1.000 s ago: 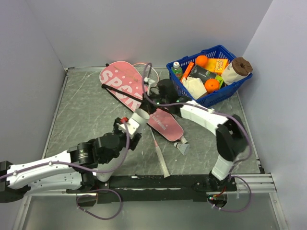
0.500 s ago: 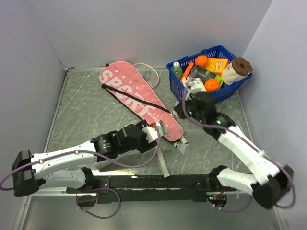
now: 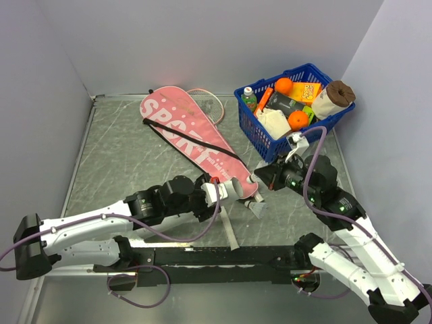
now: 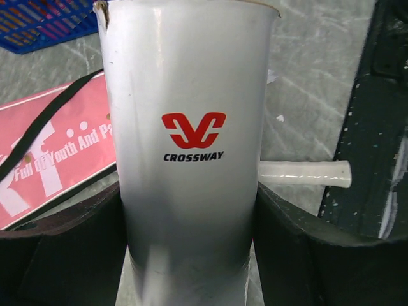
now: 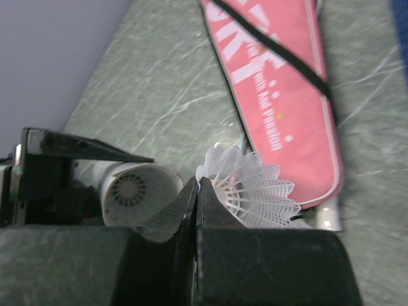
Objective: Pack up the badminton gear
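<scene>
Grey marbled desk (image 3: 121, 155): pink bag (image 3: 189, 138) lies flat by the far edge, blue basket (image 3: 256, 131) at far right corner, shuttlecock (image 3: 258, 206) and racket handle (image 3: 228, 229) nearer the near edge.

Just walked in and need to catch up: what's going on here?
The left gripper holds the white CROSSWAY tube, its open end toward the right gripper. That gripper is shut on a white shuttlecock, holding it above the table close to the tube's open end. The shuttlecock is not yet in the tube.
</scene>
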`<act>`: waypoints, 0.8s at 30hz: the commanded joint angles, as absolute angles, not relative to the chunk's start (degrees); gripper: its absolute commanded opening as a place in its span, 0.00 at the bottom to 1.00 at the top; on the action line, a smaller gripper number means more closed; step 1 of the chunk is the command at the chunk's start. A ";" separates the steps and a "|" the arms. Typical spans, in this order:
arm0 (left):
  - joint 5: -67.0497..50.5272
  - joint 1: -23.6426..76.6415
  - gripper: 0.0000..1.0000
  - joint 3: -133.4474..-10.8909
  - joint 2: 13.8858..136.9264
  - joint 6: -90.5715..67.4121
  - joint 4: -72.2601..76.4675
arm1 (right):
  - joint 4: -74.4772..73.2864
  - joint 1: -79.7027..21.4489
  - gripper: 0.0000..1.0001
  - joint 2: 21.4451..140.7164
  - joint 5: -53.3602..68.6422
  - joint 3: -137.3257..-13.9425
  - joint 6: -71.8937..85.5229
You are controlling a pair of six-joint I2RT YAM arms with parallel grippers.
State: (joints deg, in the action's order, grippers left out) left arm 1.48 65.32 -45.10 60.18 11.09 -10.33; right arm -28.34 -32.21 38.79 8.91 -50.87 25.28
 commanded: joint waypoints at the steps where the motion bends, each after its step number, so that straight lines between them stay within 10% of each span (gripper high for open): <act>1: -2.90 65.30 0.12 -44.91 57.22 9.23 -6.86 | -26.29 -32.34 0.00 36.21 17.65 -49.40 29.26; 24: -2.98 67.32 0.12 -44.12 55.28 8.44 -6.94 | -19.44 -34.80 0.00 34.36 26.97 -46.76 34.89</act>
